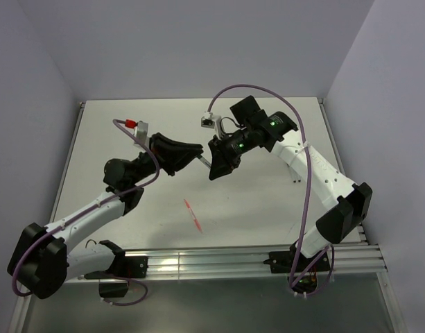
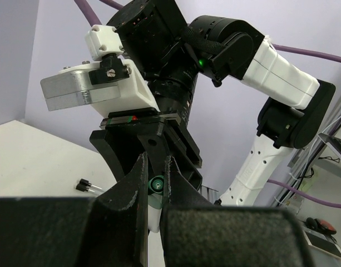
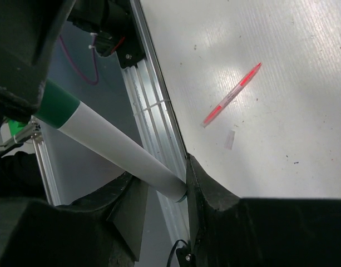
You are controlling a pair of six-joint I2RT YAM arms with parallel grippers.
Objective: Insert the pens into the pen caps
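A: Main item?
B: White pen [image 3: 114, 147], capped with the green cap [image 3: 58, 108]. It's up in the air, bridging the two claws over the middle of the worktop [image 1: 267, 208]. In the top view only a short grey stretch of it shows between them.

A: Left claw?
B: Left claw [image 2: 155, 171] is pinched almost fully together on the green cap. The left wrist view shows the cap's round green end squeezed between the two black fingers [image 2: 138, 178].

A: Right claw?
B: Right claw [image 3: 164, 179] is at the pen's other end, jaws partly apart with the white barrel's end sitting between them. The barrel looks to be against one finger [image 3: 201, 183], but I can't tell whether the jaws really grip it or just flank it.

A: Other pens and caps?
B: Red pen [image 3: 231, 95] lies flat on the worktop, uncapped. In the top view it's toward the near edge, between the two arm bases and well apart from both claws. Clear cap [image 3: 230, 139] lies near the red pen's lower end, not touching it.

A: Surroundings?
B: Aluminium rail [image 3: 153, 100] along the worktop's near edge, purple cables [image 1: 306, 180] on both arms, pale walls around.
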